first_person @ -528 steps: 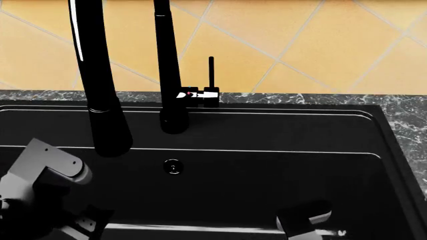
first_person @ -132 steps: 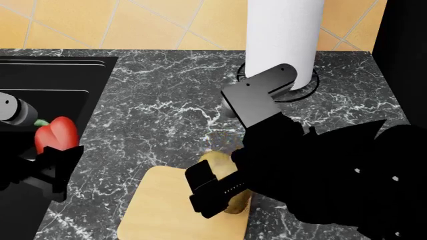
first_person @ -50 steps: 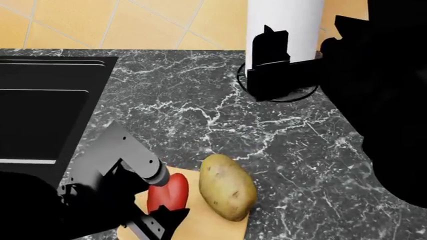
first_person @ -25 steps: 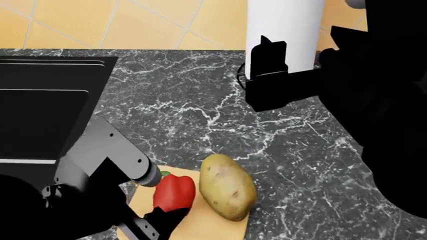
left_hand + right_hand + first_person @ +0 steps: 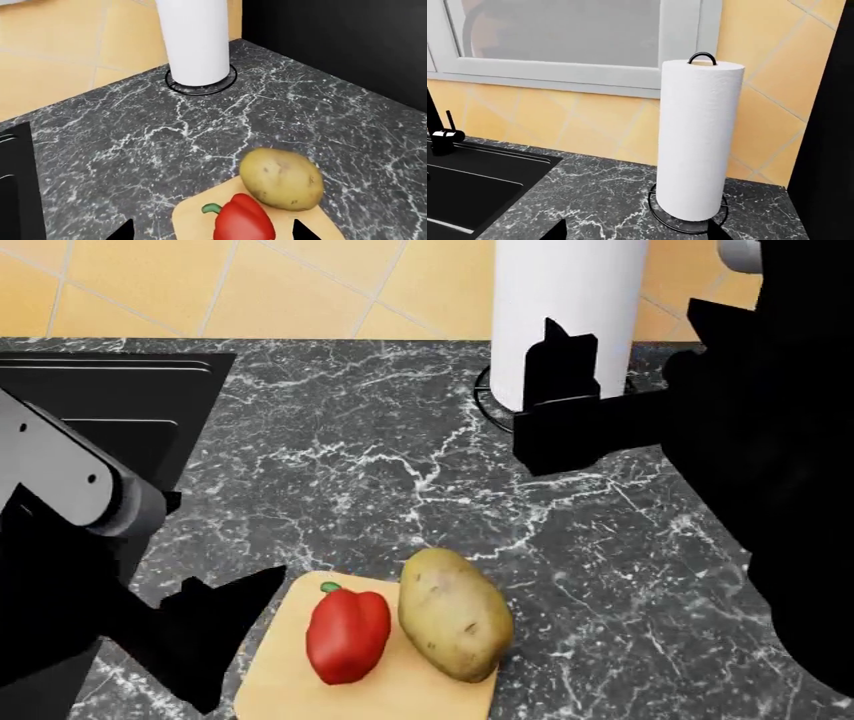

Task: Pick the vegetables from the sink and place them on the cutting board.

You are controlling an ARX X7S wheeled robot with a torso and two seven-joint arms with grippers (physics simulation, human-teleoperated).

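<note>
now left gripper [image 5: 220, 625] hovers spread beside the pepper [image 5: 348, 633] (potato [image 5: 455, 613] adjacent); right gripper [image 5: 567, 370] raised, spread.

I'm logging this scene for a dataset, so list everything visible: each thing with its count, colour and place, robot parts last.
bell pepper: one, red with green stem, on the cutting board, left of the potato.
potato: one, yellowish-tan, on the board, right of the pepper.
cutting board: one, pale beige, on the countertop near the front edge.
sink: one, black, set in the counter at the left.
paper towel roll: one, white, upright on a black wire stand by the wall.
countertop: one, dark grey marble.
wall tiles: orange-yellow, behind the counter.
window: one, grey frame, above the counter.
left tool: black, open above the board.
right tool: black, open, facing the towel roll.
</note>
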